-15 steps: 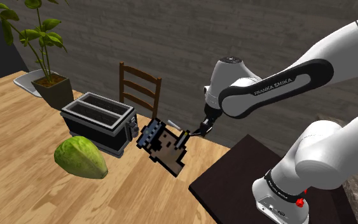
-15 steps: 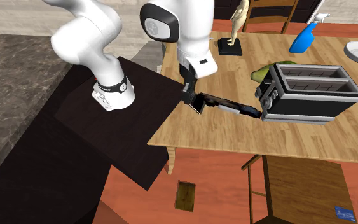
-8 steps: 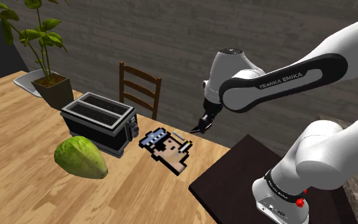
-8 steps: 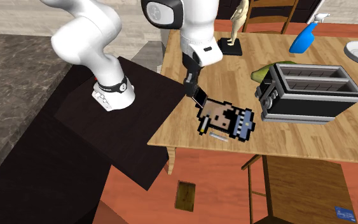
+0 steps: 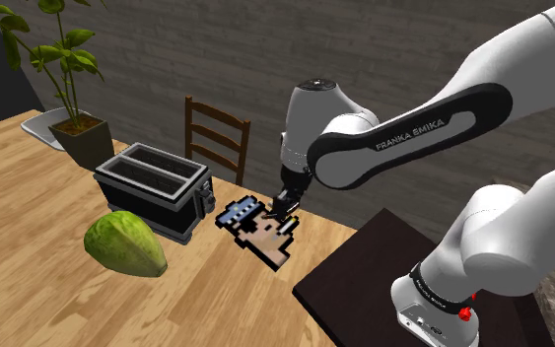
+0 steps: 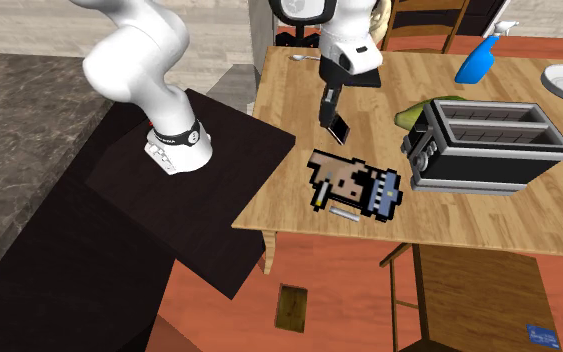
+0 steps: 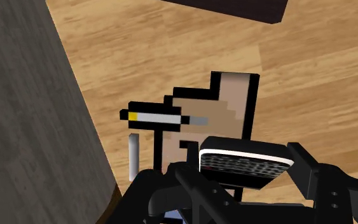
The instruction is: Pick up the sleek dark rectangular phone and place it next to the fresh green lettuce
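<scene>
1. Phone (image 7: pixel 244 163): a thin dark slab with rounded corners, a pale rim and a finely dotted face. It is pinched edge-on between the black fingers (image 7: pixel 309 169) and hangs above the wooden desk (image 5: pixel 29 227).
2. Progress, as I judge it: the pick-up is done; the carry and the set-down remain.
3. Below the phone lies a flat pixel-art cutout (image 6: pixel 352 184). It is blocky-edged, tan with a black outline and a blue band, and a small grey stick (image 7: pixel 133 156) lies beside it.
4. Next stands the toaster (image 5: pixel 152 185), a boxy two-slot body, dark with pale trim.
5. Past the toaster rests the lettuce (image 5: pixel 124 244), a rounded, veined green head, well apart from the phone. The woodgrain desk beside it looks free for the set-down.
</scene>
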Robot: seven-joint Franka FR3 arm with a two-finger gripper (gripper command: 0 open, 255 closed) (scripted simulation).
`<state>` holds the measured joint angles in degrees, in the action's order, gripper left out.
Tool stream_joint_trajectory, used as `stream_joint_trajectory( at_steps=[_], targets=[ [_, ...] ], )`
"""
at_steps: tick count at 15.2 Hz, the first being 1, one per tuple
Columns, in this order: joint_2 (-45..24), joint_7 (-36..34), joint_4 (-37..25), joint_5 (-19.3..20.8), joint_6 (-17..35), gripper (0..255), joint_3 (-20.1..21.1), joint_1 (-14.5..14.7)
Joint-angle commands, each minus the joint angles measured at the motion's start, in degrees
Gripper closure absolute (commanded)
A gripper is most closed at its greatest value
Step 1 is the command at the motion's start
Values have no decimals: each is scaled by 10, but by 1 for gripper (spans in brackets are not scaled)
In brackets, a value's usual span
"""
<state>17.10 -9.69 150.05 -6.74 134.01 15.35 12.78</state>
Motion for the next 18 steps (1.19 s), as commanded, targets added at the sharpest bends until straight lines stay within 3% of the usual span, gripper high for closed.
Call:
stream_joint_trajectory(
  at_steps=[1, 11, 18],
  targets=[
    [-28, -31, -22, 2, 6, 255, 20, 8],
    [-188, -198, -197, 74, -12, 255, 97, 42],
    [-318, -305, -355, 149, -57, 255, 113, 96]
  ],
)
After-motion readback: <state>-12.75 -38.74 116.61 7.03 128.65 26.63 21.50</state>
